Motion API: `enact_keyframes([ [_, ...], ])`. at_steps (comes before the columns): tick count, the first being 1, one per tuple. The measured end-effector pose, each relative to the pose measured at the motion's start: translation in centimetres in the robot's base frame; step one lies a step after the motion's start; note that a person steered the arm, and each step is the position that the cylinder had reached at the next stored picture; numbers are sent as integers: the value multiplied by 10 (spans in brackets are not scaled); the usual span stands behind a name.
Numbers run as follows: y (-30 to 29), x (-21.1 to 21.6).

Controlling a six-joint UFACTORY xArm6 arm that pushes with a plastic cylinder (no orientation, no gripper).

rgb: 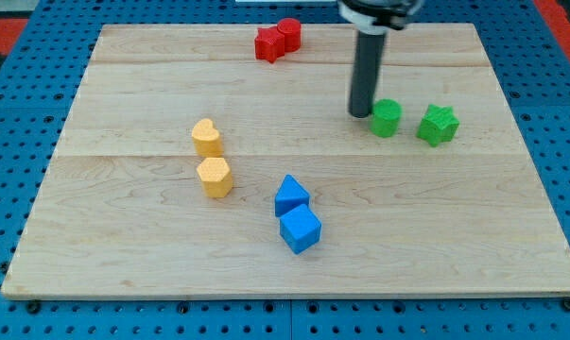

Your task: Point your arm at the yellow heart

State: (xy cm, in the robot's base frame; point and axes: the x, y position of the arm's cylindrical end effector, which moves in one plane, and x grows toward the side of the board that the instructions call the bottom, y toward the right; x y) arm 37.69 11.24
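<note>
The yellow heart sits left of the board's middle, with a yellow hexagon just below it. My tip rests on the board in the upper right part, far to the right of the yellow heart. It is just left of a green round block, close to it or touching; I cannot tell which.
A green star lies right of the green round block. A red star and a red round block touch at the view's top. A blue triangular block and a blue cube sit below the middle. The wooden board lies on a blue pegboard.
</note>
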Motion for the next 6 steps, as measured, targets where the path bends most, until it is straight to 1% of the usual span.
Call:
enact_keyframes([
  [1, 0, 7],
  [2, -26, 7],
  [4, -29, 7],
  [5, -27, 16],
  [6, -37, 36],
])
